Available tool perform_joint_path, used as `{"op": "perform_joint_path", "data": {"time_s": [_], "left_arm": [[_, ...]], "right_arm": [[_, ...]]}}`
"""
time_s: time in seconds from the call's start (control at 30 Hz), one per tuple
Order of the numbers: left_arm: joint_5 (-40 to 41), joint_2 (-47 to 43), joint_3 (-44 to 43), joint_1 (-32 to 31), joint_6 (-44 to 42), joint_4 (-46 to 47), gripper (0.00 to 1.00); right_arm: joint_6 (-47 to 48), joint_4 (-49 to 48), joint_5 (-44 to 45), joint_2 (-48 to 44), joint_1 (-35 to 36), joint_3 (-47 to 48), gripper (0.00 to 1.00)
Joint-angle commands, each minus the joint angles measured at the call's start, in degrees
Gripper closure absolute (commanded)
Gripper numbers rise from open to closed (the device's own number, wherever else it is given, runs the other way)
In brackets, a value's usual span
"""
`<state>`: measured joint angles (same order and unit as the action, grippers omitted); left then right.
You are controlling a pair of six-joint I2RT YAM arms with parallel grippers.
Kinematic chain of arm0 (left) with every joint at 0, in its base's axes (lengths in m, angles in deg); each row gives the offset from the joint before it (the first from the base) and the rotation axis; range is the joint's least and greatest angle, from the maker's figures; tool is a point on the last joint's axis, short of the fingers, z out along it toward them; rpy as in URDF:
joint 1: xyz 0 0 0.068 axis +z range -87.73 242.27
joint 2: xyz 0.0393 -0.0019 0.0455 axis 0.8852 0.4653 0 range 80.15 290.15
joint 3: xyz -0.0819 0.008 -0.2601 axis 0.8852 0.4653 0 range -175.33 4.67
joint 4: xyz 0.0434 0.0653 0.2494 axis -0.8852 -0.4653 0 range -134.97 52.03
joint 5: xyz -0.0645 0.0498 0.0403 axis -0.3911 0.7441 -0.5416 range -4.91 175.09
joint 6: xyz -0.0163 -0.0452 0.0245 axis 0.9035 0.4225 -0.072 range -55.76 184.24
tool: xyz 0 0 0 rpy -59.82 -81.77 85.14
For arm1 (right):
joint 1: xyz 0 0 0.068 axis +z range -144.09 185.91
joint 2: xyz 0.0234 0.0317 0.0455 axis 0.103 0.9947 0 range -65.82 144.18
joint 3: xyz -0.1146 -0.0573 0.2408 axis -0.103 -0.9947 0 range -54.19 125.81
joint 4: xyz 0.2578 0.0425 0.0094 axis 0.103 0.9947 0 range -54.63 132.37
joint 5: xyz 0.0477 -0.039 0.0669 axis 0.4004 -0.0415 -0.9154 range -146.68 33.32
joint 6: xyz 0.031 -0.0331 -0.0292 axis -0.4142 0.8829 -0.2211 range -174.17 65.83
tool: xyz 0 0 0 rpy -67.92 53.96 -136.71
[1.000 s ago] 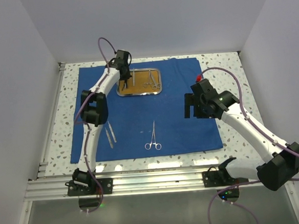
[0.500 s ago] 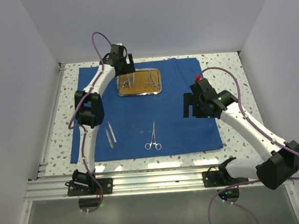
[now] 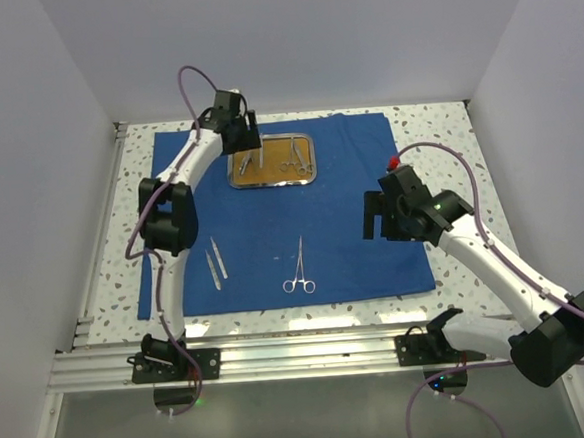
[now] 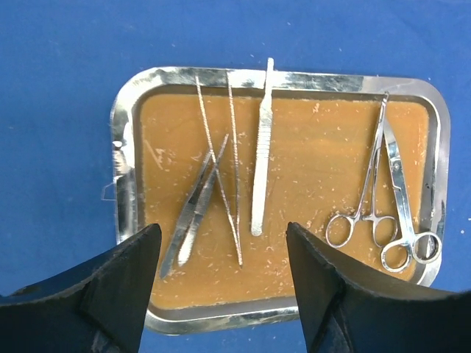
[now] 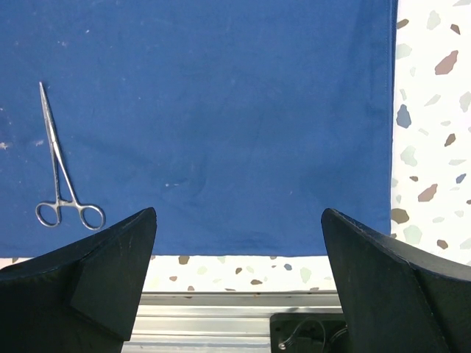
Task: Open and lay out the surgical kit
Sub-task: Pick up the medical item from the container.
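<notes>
The royal-blue cloth wrap [image 3: 321,207] lies spread flat. At its far side sits the steel tray [image 4: 129,147] with an orange-brown inside. In the tray lie two crossed tweezers [image 4: 213,184], a flat straight tool [image 4: 260,154] and ring-handled clamps [image 4: 383,198]. My left gripper [image 4: 222,234] hovers open above the tray's far edge with nothing between its fingers; from above, the left gripper [image 3: 246,135] is at the tray's far left. One clamp [image 3: 297,267] and tweezers [image 3: 216,262] lie on the cloth. My right gripper [image 5: 239,217] hangs open and empty over the cloth's near right part.
Speckled tabletop [image 5: 434,147] borders the cloth on the right and along the near side. An aluminium rail [image 5: 221,316] runs along the table's near edge. White walls enclose the table on three sides.
My left gripper rose out of the tray and opened, leaving the tools lying inside. The right gripper drifted slightly toward the near edge.
</notes>
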<state>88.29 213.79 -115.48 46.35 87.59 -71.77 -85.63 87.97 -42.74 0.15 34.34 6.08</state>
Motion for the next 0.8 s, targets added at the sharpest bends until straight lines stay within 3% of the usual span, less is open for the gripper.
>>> {"op": "perform_joint_path", "data": {"time_s": [0.0,0.27,0.37,0.63,0.77], "left_arm": [[0.0,1.0,-0.5,-1.7,-0.5,1.5,0.28],[3.0,3.2,-1.5,-2.8,1.1,0.7,0.38],[3.2,4.3,-2.0,-3.0,1.0,0.0,0.47],[5.6,5.0,0.6,-4.1,0.6,0.0,0.52],[5.8,5.9,0.5,-4.1,0.6,0.1,0.64]], "right_arm": [[-1.2,-0.5,0.1,-1.9,-0.1,-0.7,0.02],[-1.6,0.6,0.7,-2.5,-0.1,-0.9,0.02],[-1.5,0.7,1.2,-2.3,-0.1,-0.9,0.02],[-0.4,0.1,1.6,-0.3,-0.1,-0.3,0.02],[-0.1,-0.4,1.6,0.4,-0.1,-0.3,0.02]]}}
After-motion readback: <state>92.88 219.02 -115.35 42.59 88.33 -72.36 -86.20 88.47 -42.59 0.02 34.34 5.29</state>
